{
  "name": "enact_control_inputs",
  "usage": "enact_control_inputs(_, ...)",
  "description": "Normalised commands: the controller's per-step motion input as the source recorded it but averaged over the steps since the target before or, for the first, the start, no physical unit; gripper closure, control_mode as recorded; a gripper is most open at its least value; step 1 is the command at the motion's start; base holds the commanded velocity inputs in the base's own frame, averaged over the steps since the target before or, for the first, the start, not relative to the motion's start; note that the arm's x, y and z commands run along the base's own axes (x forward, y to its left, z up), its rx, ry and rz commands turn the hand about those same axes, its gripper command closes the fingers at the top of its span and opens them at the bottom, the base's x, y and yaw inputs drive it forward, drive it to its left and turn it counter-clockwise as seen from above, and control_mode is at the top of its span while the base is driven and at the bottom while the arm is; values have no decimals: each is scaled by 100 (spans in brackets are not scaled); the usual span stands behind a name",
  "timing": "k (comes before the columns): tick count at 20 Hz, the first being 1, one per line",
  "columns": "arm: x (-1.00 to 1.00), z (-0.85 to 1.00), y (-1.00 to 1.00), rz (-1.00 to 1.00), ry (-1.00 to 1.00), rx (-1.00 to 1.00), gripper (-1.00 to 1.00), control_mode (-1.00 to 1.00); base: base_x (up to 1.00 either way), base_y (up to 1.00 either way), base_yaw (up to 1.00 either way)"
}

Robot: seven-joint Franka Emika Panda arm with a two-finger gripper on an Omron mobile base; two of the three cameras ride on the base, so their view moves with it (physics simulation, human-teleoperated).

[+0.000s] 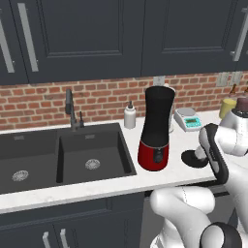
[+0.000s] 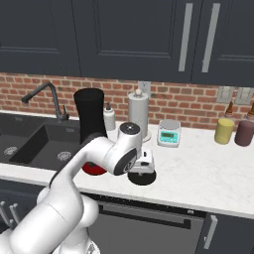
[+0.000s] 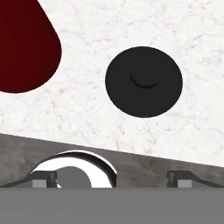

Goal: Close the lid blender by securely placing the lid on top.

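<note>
Nearest the hand camera, the robot's two dark fingers (image 3: 111,177) stand spread wide, grasping nothing, above the white marble surface (image 3: 131,22). Below them lies the small flat round black lid (image 3: 143,81), just right of the tall black blender on its glossy red base (image 1: 155,128), near the front edge. Thin, rigid and probably light, it is best pinched by its central knob.

Blender (image 1: 156,128) stands uncovered — lid (image 1: 192,158) flat on counter (image 1: 97,186) beside it.
</note>
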Motion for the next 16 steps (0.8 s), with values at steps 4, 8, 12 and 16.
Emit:
enact_control_inputs(4,28,-22,0,6,0,0,-100,-100,0,0,0)
enact_control_inputs(8,26,-16,0,5,0,0,-100,-100,0,0,0)
enact_control_inputs(12,19,-11,0,3,0,2,-100,-100,0,0,0)
enact_control_inputs(16,15,-9,-3,1,0,2,-100,-100,0,0,0)
